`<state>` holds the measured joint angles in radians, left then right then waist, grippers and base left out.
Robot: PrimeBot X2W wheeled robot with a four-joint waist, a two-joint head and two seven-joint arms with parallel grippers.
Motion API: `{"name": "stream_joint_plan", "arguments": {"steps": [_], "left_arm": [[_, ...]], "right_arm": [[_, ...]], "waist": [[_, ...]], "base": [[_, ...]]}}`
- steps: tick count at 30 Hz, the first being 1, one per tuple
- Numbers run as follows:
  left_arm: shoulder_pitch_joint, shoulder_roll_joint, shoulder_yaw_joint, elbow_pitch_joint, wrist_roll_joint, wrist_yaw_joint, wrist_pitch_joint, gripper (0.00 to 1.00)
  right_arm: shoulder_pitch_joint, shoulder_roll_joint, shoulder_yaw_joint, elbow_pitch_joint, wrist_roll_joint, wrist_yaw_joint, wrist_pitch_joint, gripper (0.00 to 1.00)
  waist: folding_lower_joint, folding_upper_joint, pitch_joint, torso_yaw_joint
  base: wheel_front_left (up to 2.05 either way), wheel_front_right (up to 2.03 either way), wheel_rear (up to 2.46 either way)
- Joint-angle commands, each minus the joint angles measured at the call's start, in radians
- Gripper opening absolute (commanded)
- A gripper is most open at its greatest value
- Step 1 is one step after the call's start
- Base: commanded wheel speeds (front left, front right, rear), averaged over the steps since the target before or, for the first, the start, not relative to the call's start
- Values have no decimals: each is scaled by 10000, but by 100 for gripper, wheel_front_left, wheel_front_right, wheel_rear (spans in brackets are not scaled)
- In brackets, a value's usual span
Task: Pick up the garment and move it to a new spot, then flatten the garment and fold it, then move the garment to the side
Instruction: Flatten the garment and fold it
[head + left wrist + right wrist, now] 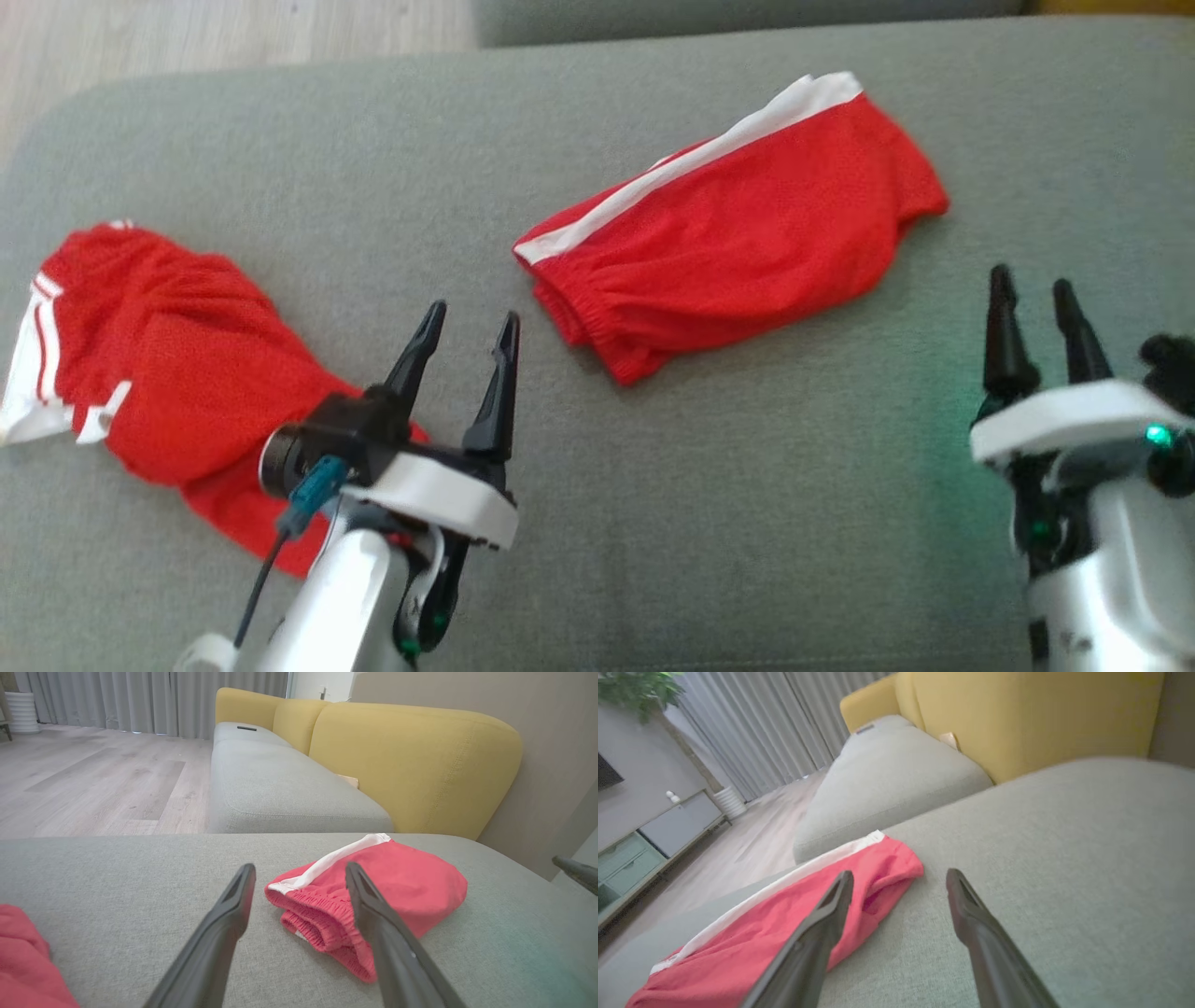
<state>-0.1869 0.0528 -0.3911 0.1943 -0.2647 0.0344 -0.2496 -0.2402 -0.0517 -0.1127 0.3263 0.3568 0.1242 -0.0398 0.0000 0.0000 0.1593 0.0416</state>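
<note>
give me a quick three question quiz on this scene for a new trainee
1. True or false: the left gripper and the right gripper are both open and empty.
2. Fill in: the crumpled red garment lies to the robot's ____ of the folded red garment.
3. The stripe along the folded red garment's edge is: A black, B white, C yellow.
Key: 1 true; 2 left; 3 B.
</note>
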Motion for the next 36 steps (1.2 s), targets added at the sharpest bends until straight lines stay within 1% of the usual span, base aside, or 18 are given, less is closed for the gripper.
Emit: {"name": "stream_joint_plan", "arguments": {"steps": [1, 4, 7, 10, 13, 18, 20, 26, 33, 34, 35, 36], "left_arm": [[-506, -22, 228, -389, -27, 6, -122, 100], [-677, -23, 66, -382, -126, 47, -122, 100], [-829, -24, -74, -391, -219, 101, -122, 100], [-942, -24, -213, -389, -302, 154, -122, 100], [-1024, -25, -384, -351, -349, 180, -122, 100], [-1173, -25, -621, -355, -381, 238, -122, 100], [-1234, -25, -638, -398, -431, 292, -122, 100], [-1345, -25, -680, -470, -478, 355, -122, 100], [-1442, -25, -726, -499, -539, 412, -122, 100], [-1451, -26, -741, -508, -552, 425, -122, 100], [-1459, -26, -754, -519, -570, 440, -122, 100], [-1466, -26, -764, -529, -591, 453, -122, 100]], "right_arm": [[-678, 8, 138, -185, 206, 65, 109, 100], [-1377, 10, -344, 672, 1199, 65, 674, 100], [-2243, 12, -918, 1781, 1942, 65, 1205, 100], [-3160, 12, -1482, 3020, 2619, 65, 1709, 100], [-4038, 13, -2075, 4263, 3035, 65, 2064, 100], [-5161, 10, -3302, 6029, 2686, 65, 2172, 100], [-5525, -10, -3613, 6566, 2470, 65, 2362, 100], [-6288, -177, -3880, 7722, 1574, 65, 2823, 100], [-6868, -233, -3874, 8350, 875, 65, 2951, 100], [-6919, -265, -3862, 8398, 770, 65, 2899, 56], [-6962, -306, -3830, 8417, 649, 65, 2805, 0], [-7004, -324, -3828, 8423, 582, 65, 2715, 0]], "waist": [[0, 0, 307, 250], [0, 0, 632, 521], [0, 0, 925, 814], [0, 0, 1128, 1095], [0, 0, 1278, 1353], [0, 0, 1468, 1698], [0, 0, 1540, 1796], [0, 0, 1670, 1951], [0, 0, 1717, 2021], [0, 0, 1723, 2028], [0, 0, 1730, 2031], [0, 0, 1737, 2031]], "base": [[0, 0, 0], [0, 0, 0], [0, 0, 0], [0, 0, 0], [0, 0, 0], [0, 0, 0], [0, 0, 0], [0, 0, 0], [0, 0, 0], [0, 0, 0], [0, 0, 0], [0, 0, 0]]}}
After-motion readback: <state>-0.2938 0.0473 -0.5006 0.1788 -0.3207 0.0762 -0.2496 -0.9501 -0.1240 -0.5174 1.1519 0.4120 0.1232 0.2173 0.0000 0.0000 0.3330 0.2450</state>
